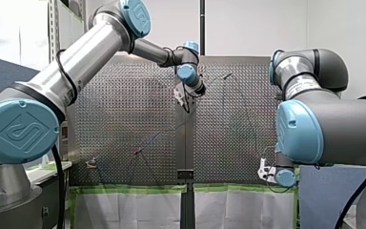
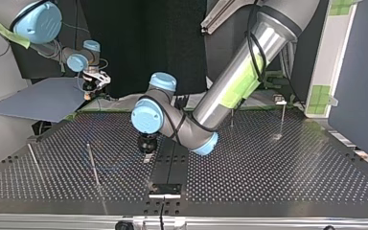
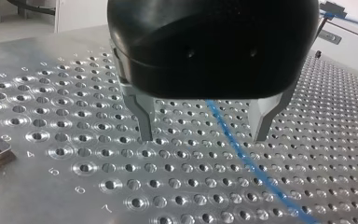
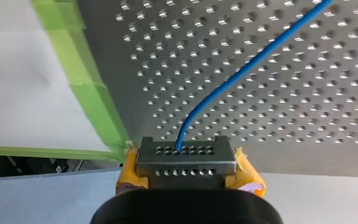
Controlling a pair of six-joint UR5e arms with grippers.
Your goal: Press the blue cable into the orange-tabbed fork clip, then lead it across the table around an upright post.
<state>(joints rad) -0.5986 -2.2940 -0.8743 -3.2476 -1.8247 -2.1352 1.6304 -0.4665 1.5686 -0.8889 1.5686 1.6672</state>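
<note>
The blue cable (image 3: pixel 242 156) lies on the perforated table and runs between the open metal fingers (image 3: pixel 144 121) of my left gripper (image 3: pixel 204 135), which hangs just above it without touching. That gripper (image 2: pixel 146 149) is over the middle of the table. My right gripper (image 4: pixel 186 161), with yellow pads (image 4: pixel 247 175), is shut on the cable's end (image 4: pixel 223 79) at the table's edge and shows in the front view (image 1: pixel 265 171) at the near right. A small fixture with an orange spot (image 1: pixel 137 152) stands left of the middle; I cannot tell whether it is the fork clip.
Thin upright posts (image 2: pixel 92 163) (image 2: pixel 282 117) stand on the perforated table (image 2: pixel 278 172), with another post (image 2: pixel 33 160) at the top view's left. Green tape (image 4: pixel 98 102) lines the table edge beside my right gripper. A dark plate (image 2: pixel 165 188) sits near the camera.
</note>
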